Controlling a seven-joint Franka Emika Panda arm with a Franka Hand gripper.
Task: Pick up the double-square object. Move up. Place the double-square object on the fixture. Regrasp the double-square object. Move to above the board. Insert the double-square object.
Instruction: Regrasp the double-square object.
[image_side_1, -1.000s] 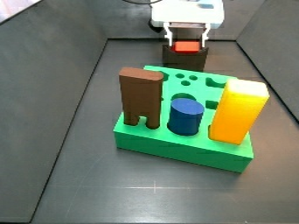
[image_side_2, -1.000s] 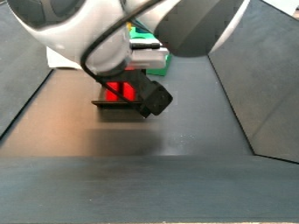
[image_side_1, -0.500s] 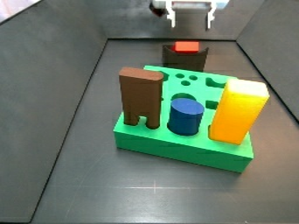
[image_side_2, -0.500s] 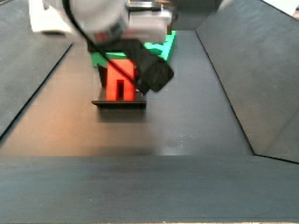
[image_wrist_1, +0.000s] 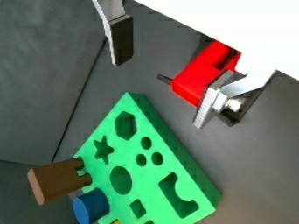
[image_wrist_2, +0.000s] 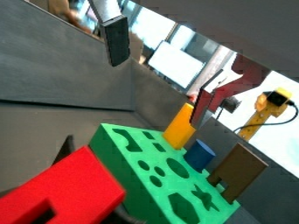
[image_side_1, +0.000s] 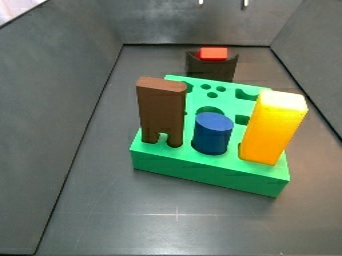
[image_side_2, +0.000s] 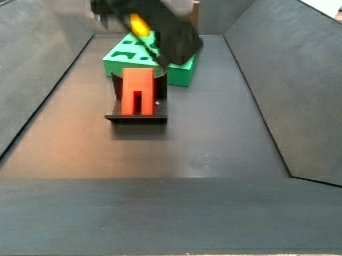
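Observation:
The red double-square object (image_side_1: 211, 54) rests on top of the dark fixture (image_side_1: 211, 69) behind the green board (image_side_1: 214, 140). It shows there in both side views (image_side_2: 136, 90). My gripper (image_wrist_1: 167, 74) is open and empty, well above the object. Its two fingers (image_wrist_1: 119, 39) stand wide apart in both wrist views (image_wrist_2: 115, 42). The red object lies below, close to one finger in a wrist view (image_wrist_1: 205, 70). In a side view only the fingertips (image_side_1: 201, 2) show at the top edge.
On the board stand a brown notched block (image_side_1: 160, 110), a blue cylinder (image_side_1: 210, 132) and a tall yellow block (image_side_1: 273, 125). Several shaped holes (image_wrist_1: 121, 178) are open. Dark sloping walls (image_side_1: 80, 90) enclose the floor. The arm's wrist (image_side_2: 154, 25) hangs behind the board.
The gripper has let go of the red object, left it on the fixture and risen straight up, almost out of a side view.

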